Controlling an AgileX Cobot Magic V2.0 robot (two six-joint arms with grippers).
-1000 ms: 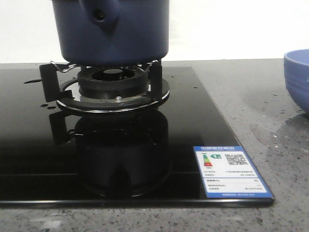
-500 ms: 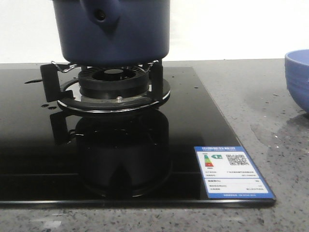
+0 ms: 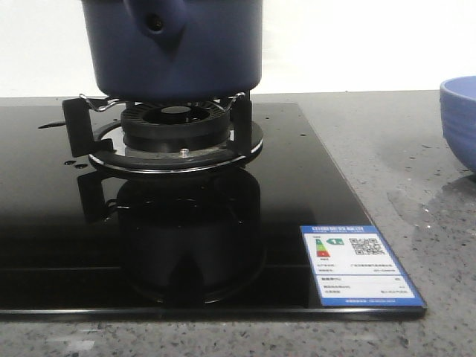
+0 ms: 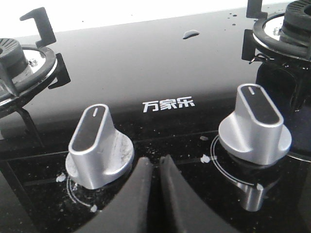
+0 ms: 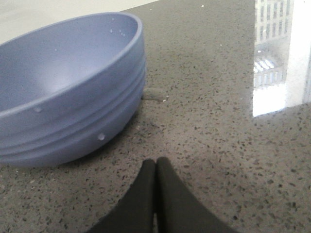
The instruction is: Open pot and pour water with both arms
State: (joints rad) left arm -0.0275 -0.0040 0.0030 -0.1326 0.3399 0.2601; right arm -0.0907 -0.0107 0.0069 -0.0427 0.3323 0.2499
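The dark navy-blue pot (image 3: 186,52) stands on the burner's metal supports (image 3: 171,130) on the black glass hob; its handle stub with a dark hole (image 3: 155,22) faces the front view. Its top is cut off, so no lid shows. My left gripper (image 4: 154,162) is shut and empty, low over the hob's front between two silver knobs (image 4: 97,145) (image 4: 255,124). My right gripper (image 5: 155,165) is shut and empty over the grey stone counter, beside the lighter blue ribbed bowl (image 5: 63,87). Neither gripper shows in the front view.
The ribbed bowl also shows at the right edge of the front view (image 3: 460,123). A second burner (image 4: 19,63) lies beyond the left knob. Water drops (image 4: 190,34) dot the hob. A blue-and-white energy label (image 3: 361,264) sits at the hob's front right corner.
The front view has shifted very slightly; the pot, burner and bowl hold their places.
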